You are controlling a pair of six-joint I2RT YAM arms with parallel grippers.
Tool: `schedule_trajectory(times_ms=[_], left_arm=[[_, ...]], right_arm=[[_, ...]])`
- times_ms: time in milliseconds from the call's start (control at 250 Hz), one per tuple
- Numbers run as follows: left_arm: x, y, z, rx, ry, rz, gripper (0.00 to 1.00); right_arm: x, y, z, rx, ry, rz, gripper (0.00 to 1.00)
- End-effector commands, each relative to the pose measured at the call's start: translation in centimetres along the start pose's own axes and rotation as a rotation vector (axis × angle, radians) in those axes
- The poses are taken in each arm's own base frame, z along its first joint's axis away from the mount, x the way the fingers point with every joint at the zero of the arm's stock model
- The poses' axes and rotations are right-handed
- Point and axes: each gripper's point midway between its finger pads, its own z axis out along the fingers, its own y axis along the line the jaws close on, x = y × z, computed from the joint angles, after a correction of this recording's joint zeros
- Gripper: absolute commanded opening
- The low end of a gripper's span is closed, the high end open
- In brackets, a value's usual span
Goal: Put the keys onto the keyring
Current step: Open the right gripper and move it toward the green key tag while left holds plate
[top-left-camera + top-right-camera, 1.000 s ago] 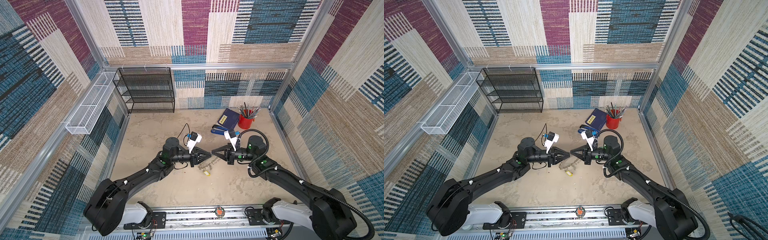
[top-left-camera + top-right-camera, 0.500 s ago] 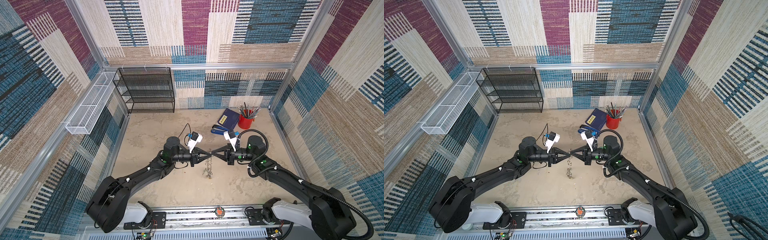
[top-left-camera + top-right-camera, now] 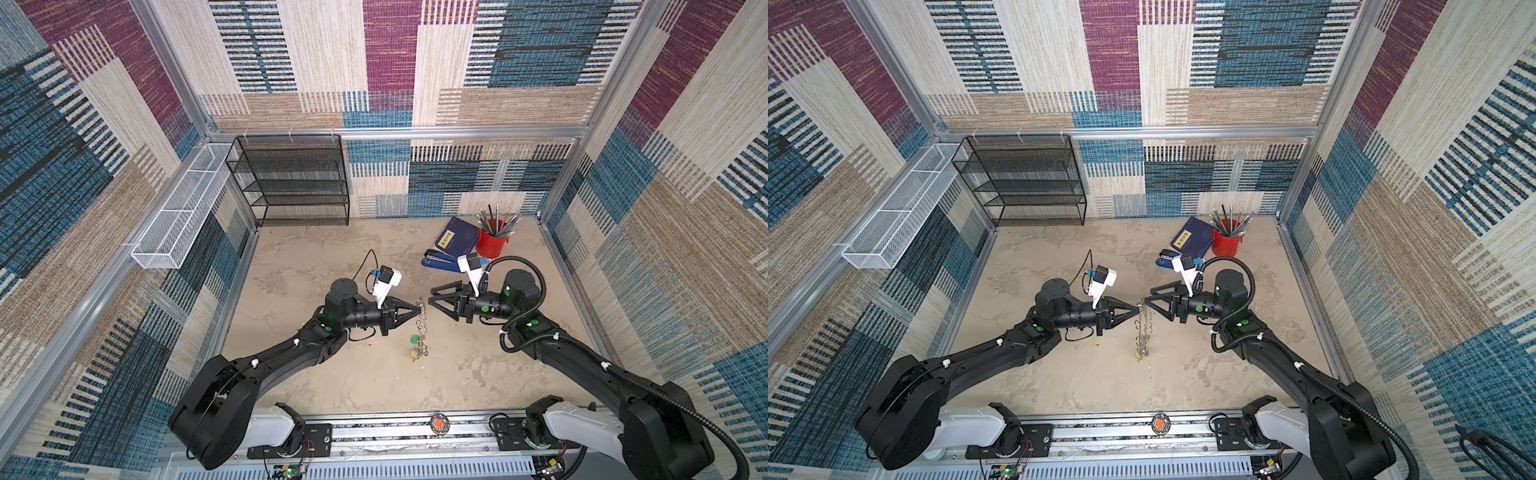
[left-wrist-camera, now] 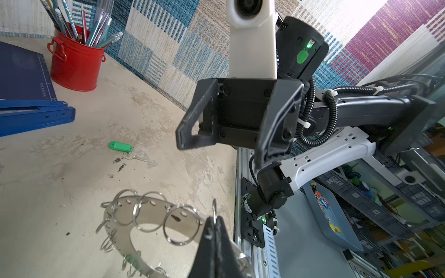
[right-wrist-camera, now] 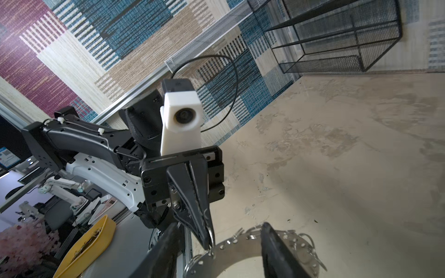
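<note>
The keyring [image 3: 422,328] [image 3: 1143,332], a flat grey metal disc with several split rings, hangs edge-on above the table in both top views. My left gripper [image 3: 417,309] [image 3: 1138,308] [image 4: 214,220] is shut on one split ring at its top edge. A green tag [image 3: 412,340] and a yellow tag [image 3: 413,354] dangle at its lower part. My right gripper [image 3: 431,296] [image 3: 1145,302] [image 5: 219,250] stands open just right of the keyring, its fingers pointing at the disc [image 5: 240,245] without touching it. One of the keys, with a green tag [image 4: 120,146], lies loose on the table.
A blue stapler [image 3: 440,262], a navy book [image 3: 457,239] and a red cup of pencils [image 3: 491,243] sit at the back right. A black mesh shelf [image 3: 295,183] stands against the back wall, and a white wire basket [image 3: 183,212] hangs on the left wall.
My left gripper has shut on a split ring of the keyring. My right gripper, shut on the keyring before, has opened and drawn back a little. The keyring now hangs edge-on from the left gripper.
</note>
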Motion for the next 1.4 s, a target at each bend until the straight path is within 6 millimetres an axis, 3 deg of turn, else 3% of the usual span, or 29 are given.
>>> schedule_trajectory(times_ms=[0, 132, 260, 400, 500, 576, 728, 872, 1068, 1244, 1396], left_arm=[[-1.6, -0.2, -0.3, -0.018, -0.071, 0.035, 0.0], [-1.8, 0.1, -0.5, -0.045, -0.081, 0.017, 0.0], [-1.8, 0.3, -0.8, -0.066, -0.096, -0.003, 0.0], [-1.3, 1.4, -1.3, -0.148, -0.083, -0.075, 0.0], [-0.8, 2.7, -2.0, -0.246, -0.068, -0.14, 0.0], [-0.3, 3.1, -2.4, -0.292, -0.051, -0.174, 0.0], [-0.2, 2.3, -2.4, -0.254, -0.049, -0.195, 0.0], [-0.4, 2.2, -2.4, -0.251, -0.057, -0.188, 0.0], [0.2, 2.4, -2.6, -0.255, -0.056, -0.181, 0.0], [0.5, 2.7, -2.4, -0.252, -0.053, -0.177, 0.0], [0.4, 2.7, -2.3, -0.246, -0.051, -0.169, 0.0]], right_arm=[[-1.4, -1.5, -0.6, 0.101, -0.066, 0.016, 0.64], [-1.4, -4.6, -1.9, 0.27, -0.097, 0.077, 0.73], [-0.4, -9.6, -5.0, 0.549, -0.131, 0.195, 0.75], [5.1, -17.0, -11.9, 0.975, -0.115, 0.449, 0.74], [9.0, -18.9, -14.7, 1.082, -0.104, 0.564, 0.74], [10.6, -19.9, -15.9, 1.13, -0.109, 0.608, 0.73], [10.9, -22.1, -16.5, 1.205, -0.109, 0.616, 0.57], [10.6, -23.7, -15.7, 1.21, -0.086, 0.632, 0.47], [9.4, -24.5, -14.2, 1.174, -0.061, 0.621, 0.43], [9.7, -25.0, -12.0, 1.163, -0.049, 0.689, 0.45], [10.0, -25.9, -11.7, 1.199, -0.059, 0.746, 0.37]])
